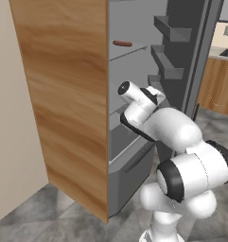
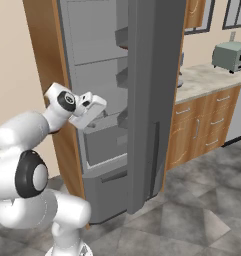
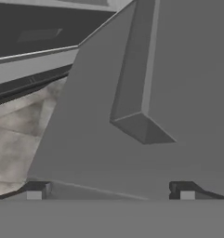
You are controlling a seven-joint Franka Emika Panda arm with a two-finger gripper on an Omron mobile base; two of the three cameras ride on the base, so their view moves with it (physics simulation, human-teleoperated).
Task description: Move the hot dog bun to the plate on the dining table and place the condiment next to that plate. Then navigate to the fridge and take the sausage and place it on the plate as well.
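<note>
- Left base view: you are parked at the tall fridge (image 1: 68,94) with its wood-grain side panel and grey interior, door swung open. The small thin reddish-brown sausage (image 1: 122,43) lies on an upper grey shelf, well above the white arm's hand. The gripper (image 1: 159,96) sits lower, near the dark grey door bins (image 1: 168,66), apart from the sausage.
- Judging by its look, the sausage will be light, somewhat soft and round enough to roll. Take it across its middle, with the jaws set crosswise to its length, and squeeze gently.
- Right base view: the gripper (image 2: 94,111) points into the fridge (image 2: 47,55) at about mid height, near a grey drawer front. The open door's edge hides much of the interior. A wooden cabinet run with a pale stone surface (image 2: 204,77) and a grey toaster oven (image 2: 231,55) stand to the right.
- Hand view: the two dark fingertips (image 3: 35,190) stand far apart at the bottom edge, so the jaws are wide and hold nothing. Ahead you see a grey door bin (image 3: 141,125) and patches of grey floor tiles (image 3: 20,125). You will need to raise the hand to the shelf.
</note>
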